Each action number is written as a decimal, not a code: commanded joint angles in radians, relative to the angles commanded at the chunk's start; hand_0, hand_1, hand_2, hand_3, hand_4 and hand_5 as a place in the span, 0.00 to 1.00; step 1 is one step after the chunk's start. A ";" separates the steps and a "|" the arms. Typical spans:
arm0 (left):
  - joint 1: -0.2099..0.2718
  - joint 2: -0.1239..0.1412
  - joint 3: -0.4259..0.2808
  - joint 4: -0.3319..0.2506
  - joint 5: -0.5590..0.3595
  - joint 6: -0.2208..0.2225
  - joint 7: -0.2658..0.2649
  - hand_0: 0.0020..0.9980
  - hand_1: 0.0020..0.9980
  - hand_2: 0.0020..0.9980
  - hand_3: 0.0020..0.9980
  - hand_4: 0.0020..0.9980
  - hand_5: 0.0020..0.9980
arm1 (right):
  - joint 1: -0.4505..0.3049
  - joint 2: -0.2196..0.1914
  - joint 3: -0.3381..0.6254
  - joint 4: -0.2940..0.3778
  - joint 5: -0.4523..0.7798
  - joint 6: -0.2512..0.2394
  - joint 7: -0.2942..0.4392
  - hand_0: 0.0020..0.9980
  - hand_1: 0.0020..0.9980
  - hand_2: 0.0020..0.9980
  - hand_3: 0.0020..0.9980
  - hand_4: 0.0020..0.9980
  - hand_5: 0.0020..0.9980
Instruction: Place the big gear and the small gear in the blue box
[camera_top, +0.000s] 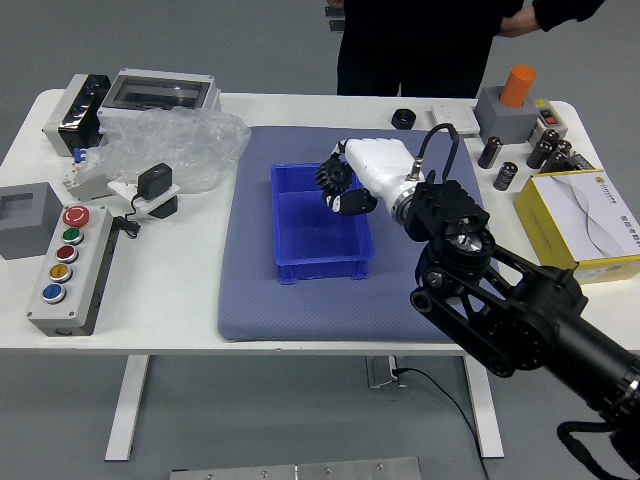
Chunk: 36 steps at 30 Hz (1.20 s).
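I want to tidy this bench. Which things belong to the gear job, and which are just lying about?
In the job:
blue box
dark gear, held over it
right hand, holding the gear
(second gear: not visible)

Just lying about:
button panel
clear plastic bag
orange cylinder
yellow box

white table (180, 320), grey floor (250, 400), pale table legs (128, 405)

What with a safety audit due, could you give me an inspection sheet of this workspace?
surface: white table, blue-grey mat on it
job's things: black gear over blue box; other gear not seen
clutter: crumpled clear plastic, button box, yellow box
grippers: right hand, fingers closed on the gear; left hand out of view
cables: thin black cable below table
surroundings: person standing beyond far edge
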<state>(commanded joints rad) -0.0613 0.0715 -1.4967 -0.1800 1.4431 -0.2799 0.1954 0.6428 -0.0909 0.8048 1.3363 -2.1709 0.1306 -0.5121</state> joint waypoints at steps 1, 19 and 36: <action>0.000 0.000 -0.001 0.000 0.001 0.000 0.000 0.84 0.81 0.82 0.85 0.70 0.27 | -0.001 0.009 -0.001 -0.006 0.003 0.008 0.000 0.64 0.52 0.54 0.63 0.57 0.29; -0.002 -0.002 -0.004 0.000 0.004 -0.001 0.001 0.84 0.81 0.81 0.85 0.70 0.27 | -0.004 0.030 0.041 -0.036 0.052 0.073 0.006 0.84 0.78 0.91 1.00 1.00 0.77; -0.010 0.000 -0.002 0.000 -0.006 0.001 0.000 0.84 0.81 0.81 0.85 0.71 0.27 | 0.038 -0.149 0.053 -0.121 0.092 0.010 0.097 0.74 0.68 0.77 0.86 0.91 0.59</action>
<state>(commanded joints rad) -0.0709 0.0720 -1.4988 -0.1800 1.4369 -0.2787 0.1953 0.6806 -0.2402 0.8579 1.2150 -2.0788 0.1410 -0.4156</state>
